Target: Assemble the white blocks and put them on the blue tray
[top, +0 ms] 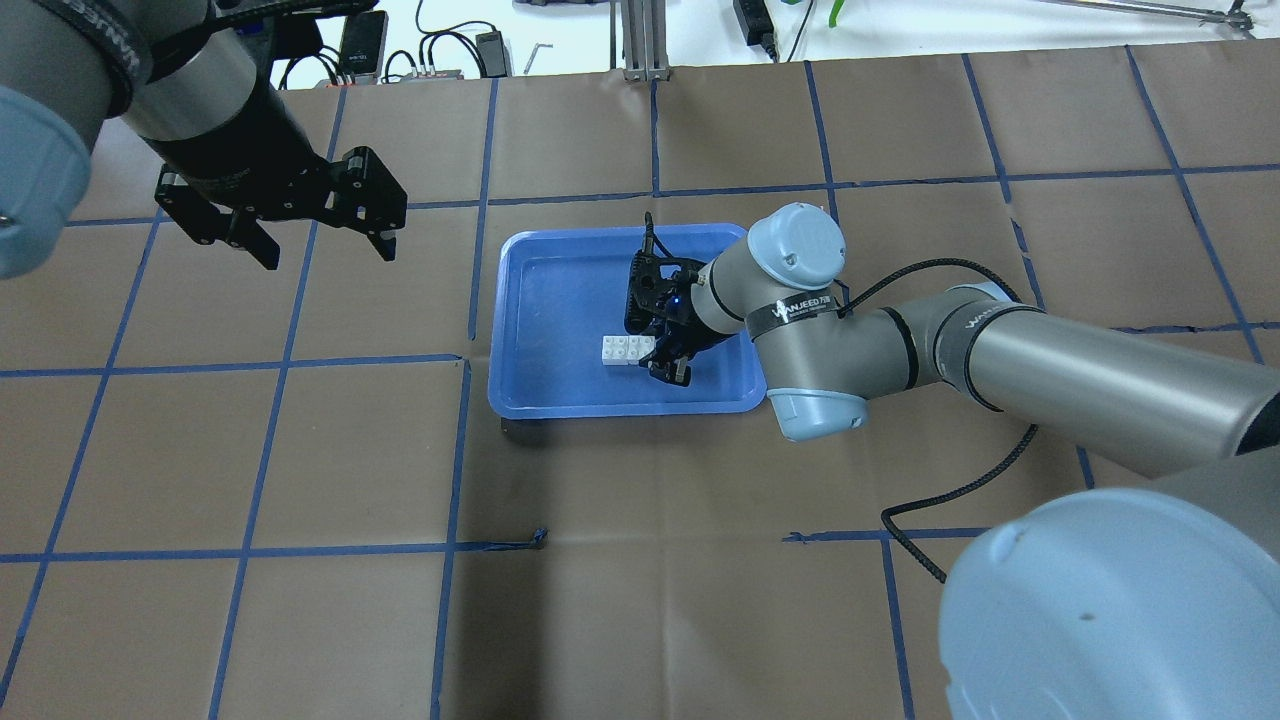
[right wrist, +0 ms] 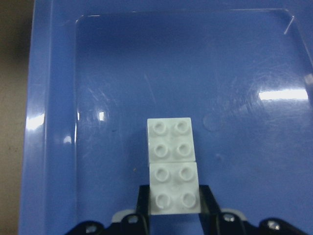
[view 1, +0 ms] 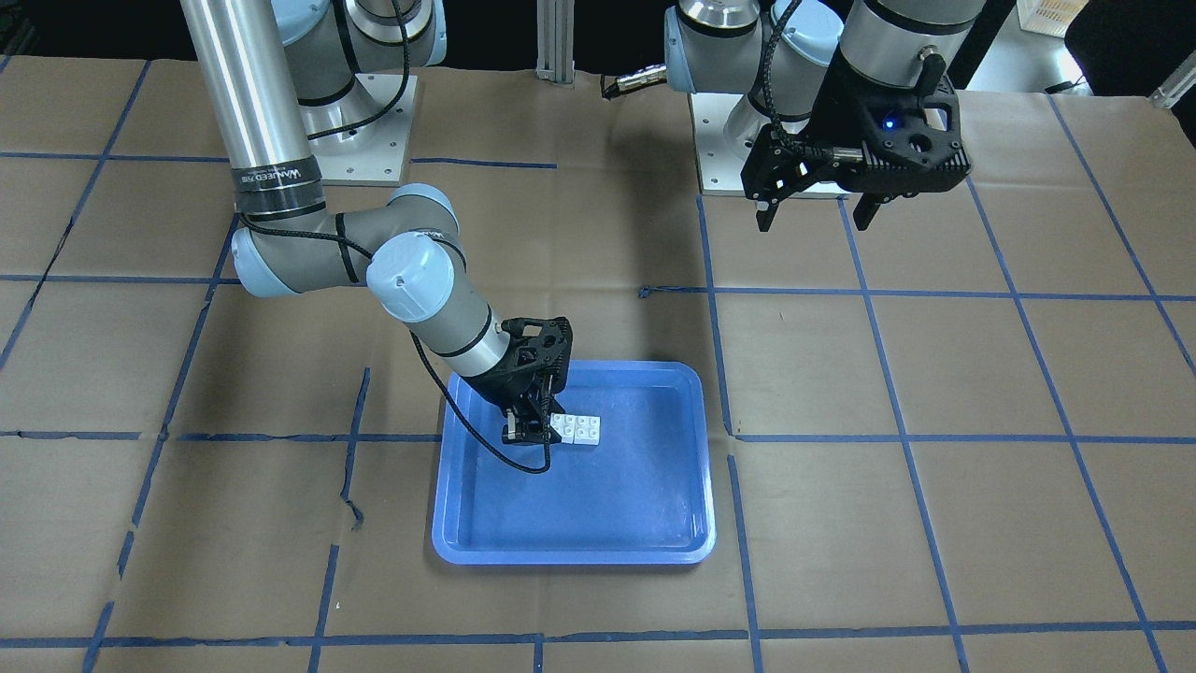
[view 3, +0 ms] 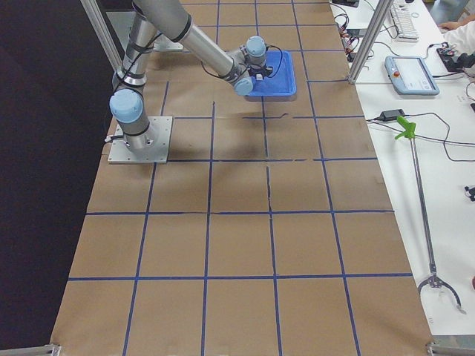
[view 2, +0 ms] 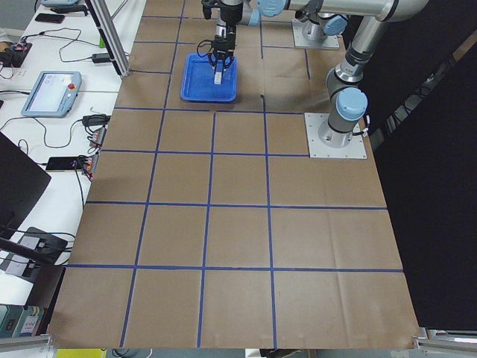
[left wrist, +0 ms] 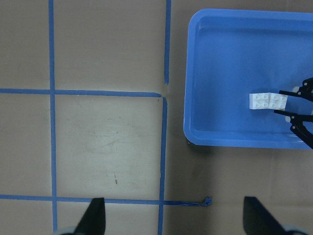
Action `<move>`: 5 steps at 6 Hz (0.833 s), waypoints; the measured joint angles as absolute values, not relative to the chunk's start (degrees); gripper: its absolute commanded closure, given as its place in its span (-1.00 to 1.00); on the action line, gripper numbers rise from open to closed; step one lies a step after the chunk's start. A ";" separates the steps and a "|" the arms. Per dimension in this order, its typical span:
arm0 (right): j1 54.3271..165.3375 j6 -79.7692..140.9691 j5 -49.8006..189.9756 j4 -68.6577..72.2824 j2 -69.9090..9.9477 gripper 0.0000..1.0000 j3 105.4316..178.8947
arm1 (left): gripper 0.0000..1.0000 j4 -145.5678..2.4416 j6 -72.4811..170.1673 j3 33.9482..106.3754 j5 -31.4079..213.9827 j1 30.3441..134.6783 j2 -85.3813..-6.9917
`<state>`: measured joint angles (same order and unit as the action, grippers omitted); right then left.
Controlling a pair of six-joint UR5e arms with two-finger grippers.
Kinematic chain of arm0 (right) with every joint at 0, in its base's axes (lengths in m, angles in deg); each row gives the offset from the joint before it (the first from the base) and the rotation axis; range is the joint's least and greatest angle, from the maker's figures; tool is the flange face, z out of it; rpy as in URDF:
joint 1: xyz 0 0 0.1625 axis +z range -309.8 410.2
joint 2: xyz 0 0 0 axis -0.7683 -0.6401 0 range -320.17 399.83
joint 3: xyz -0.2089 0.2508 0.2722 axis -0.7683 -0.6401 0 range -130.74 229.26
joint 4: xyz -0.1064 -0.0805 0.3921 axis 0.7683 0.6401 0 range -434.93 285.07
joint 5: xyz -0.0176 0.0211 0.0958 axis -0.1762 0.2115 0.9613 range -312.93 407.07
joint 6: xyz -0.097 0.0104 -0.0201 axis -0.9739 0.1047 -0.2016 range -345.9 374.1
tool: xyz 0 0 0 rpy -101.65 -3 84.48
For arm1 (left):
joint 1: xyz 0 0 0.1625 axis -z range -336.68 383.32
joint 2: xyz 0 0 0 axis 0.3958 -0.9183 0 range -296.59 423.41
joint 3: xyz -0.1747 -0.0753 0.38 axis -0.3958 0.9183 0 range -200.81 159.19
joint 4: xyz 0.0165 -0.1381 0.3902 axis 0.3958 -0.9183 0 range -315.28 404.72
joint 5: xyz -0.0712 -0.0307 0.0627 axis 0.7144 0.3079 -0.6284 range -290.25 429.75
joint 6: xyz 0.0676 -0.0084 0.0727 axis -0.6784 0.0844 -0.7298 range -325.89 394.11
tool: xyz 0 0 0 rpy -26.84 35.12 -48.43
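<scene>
Two white blocks [view 1: 576,428] lie side by side, studs up, on the floor of the blue tray [view 1: 570,556]. They also show in the overhead view [top: 628,351] and the left wrist view [left wrist: 268,101]. My right gripper [top: 660,355] is low inside the tray. In the right wrist view its fingers [right wrist: 209,196] press both sides of the nearer block [right wrist: 175,191], while the farther block [right wrist: 170,139] touches it, free of the fingers. My left gripper [top: 320,245] is open and empty, raised above the bare table well to the side of the tray.
The table is covered in brown paper with a blue tape grid [top: 470,360]. The right arm's black cable [top: 960,500] loops over the table beside the tray. Both arm bases [view 1: 364,140] stand at the robot's edge.
</scene>
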<state>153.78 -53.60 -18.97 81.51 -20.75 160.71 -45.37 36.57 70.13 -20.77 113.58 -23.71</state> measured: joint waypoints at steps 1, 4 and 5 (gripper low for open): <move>153.85 -53.58 -18.95 81.49 -20.73 0.55 160.72 | -0.99 -45.37 36.57 70.15 -20.77 113.58 -23.70; 153.85 -53.58 -18.94 81.42 -20.65 0.36 160.79 | -0.99 -45.32 36.57 70.16 -20.77 113.58 -23.69; 153.83 -53.58 -18.94 81.42 -20.65 0.32 160.79 | -0.99 -45.29 36.57 70.16 -20.77 113.58 -23.69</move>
<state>153.83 -53.58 -18.94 81.42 -20.65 160.79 -45.29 36.57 70.16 -20.77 113.58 -23.69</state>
